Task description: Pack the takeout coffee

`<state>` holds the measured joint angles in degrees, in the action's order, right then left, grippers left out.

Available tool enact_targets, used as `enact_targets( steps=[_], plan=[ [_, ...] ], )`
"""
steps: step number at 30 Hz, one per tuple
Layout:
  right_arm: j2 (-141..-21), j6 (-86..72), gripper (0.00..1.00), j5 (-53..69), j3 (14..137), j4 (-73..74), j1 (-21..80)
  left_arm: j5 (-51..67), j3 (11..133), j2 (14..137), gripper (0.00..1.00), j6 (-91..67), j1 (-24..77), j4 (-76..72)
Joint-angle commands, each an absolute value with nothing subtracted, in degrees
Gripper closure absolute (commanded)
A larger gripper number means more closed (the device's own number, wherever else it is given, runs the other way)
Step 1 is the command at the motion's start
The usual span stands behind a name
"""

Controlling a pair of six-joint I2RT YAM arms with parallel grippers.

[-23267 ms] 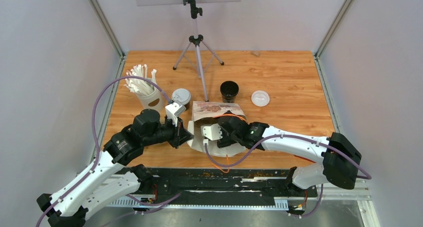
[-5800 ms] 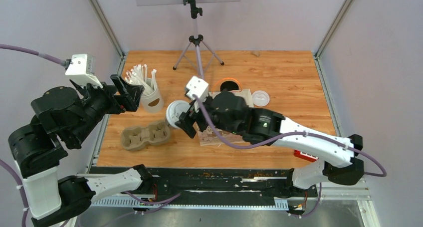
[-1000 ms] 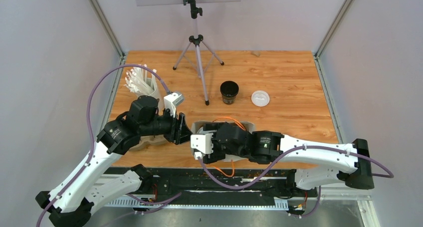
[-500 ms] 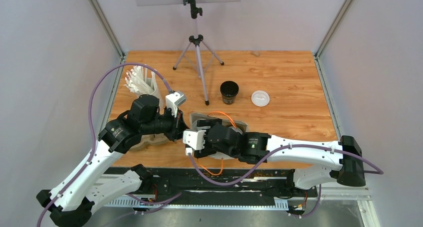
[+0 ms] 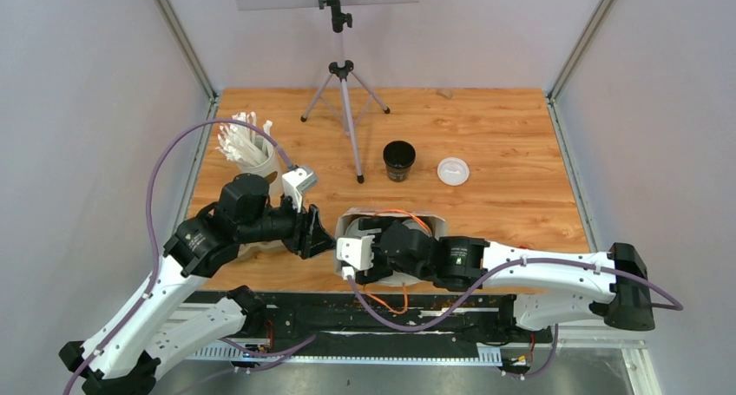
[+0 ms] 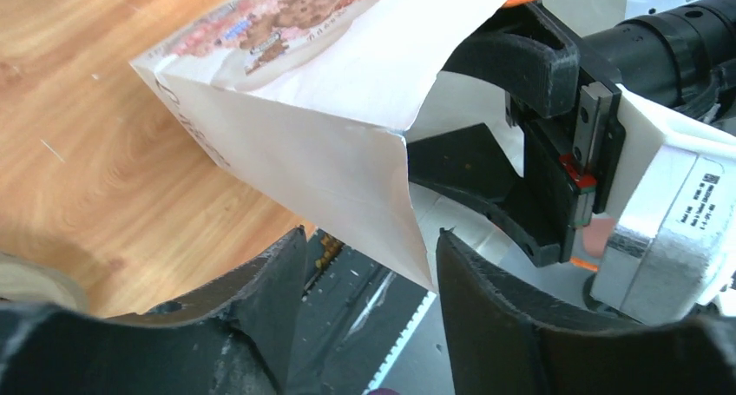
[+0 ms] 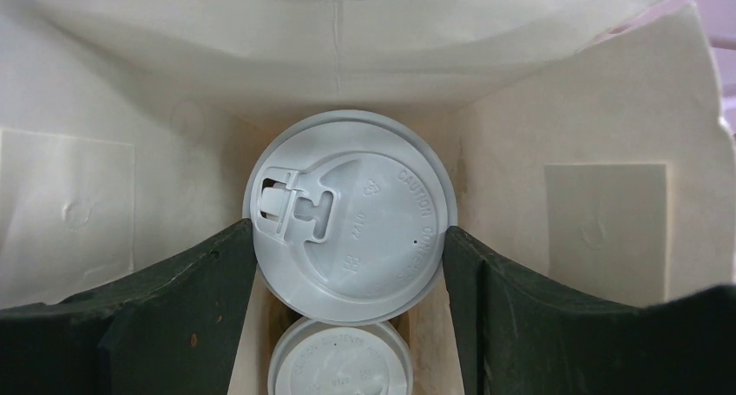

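In the white paper bag (image 7: 78,195) a lidded coffee cup (image 7: 351,217) is clamped by the right gripper (image 7: 347,234) over a second cup (image 7: 338,369) and could be tipped by it if dropped, the left gripper (image 6: 369,247) being parted outside.

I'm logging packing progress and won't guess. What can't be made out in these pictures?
Top view: the right gripper and its arm cover the bag's mouth, hiding the contents.
Right wrist view: the upper lid hides its cup body; the lower lid is cut by the bottom edge.
Left wrist view: whether the left gripper touches the bag edge is unclear.
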<state>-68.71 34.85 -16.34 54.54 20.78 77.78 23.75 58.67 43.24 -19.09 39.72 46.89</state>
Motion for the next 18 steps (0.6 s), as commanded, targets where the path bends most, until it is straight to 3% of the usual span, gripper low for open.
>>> enact_targets(
  steps=[1,10,18],
  plan=[
    [-69.7,33.7,0.28,-15.5,54.3,19.0,78.2,27.6,56.9,41.0,0.34,-23.5,39.7,47.5],
    [-74.6,34.1,0.28,-18.4,54.5,10.9,78.7,25.0,55.6,39.4,0.31,-24.0,39.7,48.8],
    [-77.7,35.4,0.28,-19.4,55.2,7.4,78.7,20.5,55.5,39.5,0.37,-22.4,39.6,49.3]
  ],
)
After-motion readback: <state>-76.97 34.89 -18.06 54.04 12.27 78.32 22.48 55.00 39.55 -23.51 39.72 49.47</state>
